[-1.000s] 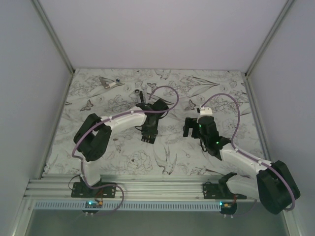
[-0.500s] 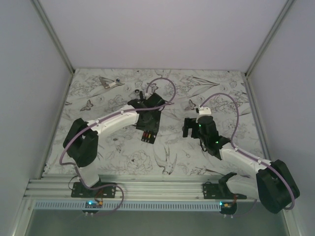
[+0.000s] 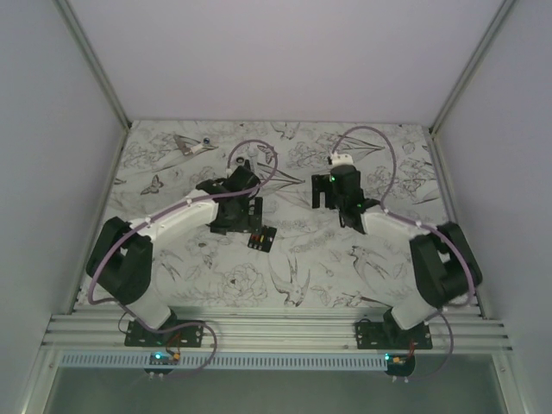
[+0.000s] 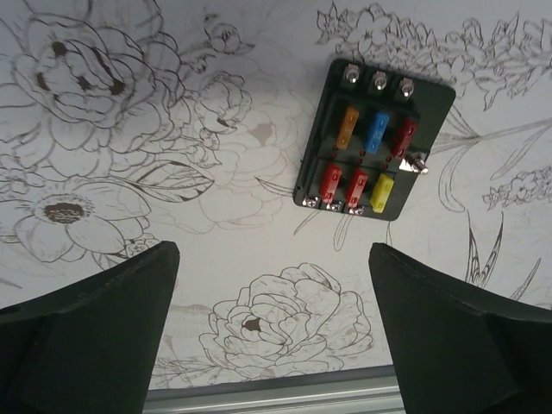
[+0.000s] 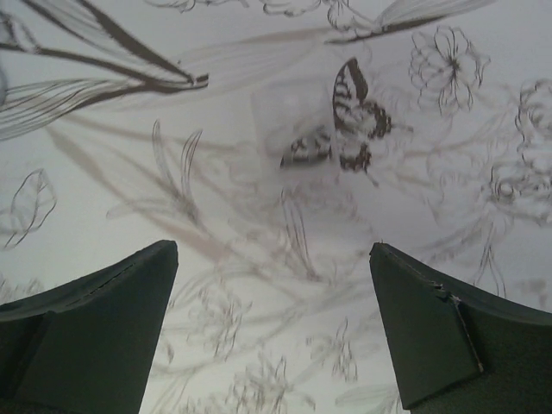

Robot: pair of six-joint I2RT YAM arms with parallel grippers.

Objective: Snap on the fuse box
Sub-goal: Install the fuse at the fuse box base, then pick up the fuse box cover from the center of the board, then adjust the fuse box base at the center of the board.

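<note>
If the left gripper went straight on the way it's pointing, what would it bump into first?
Probably the flowery table cover: only bare cover shows between the jaws of the open left gripper. The fuse box lies off to the side, upper right in the wrist view, so it'd be missed.

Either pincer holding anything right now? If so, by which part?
Nothing held: left pincer is open, with the fuse box lying free beyond it; right pincer is open and empty.
</note>
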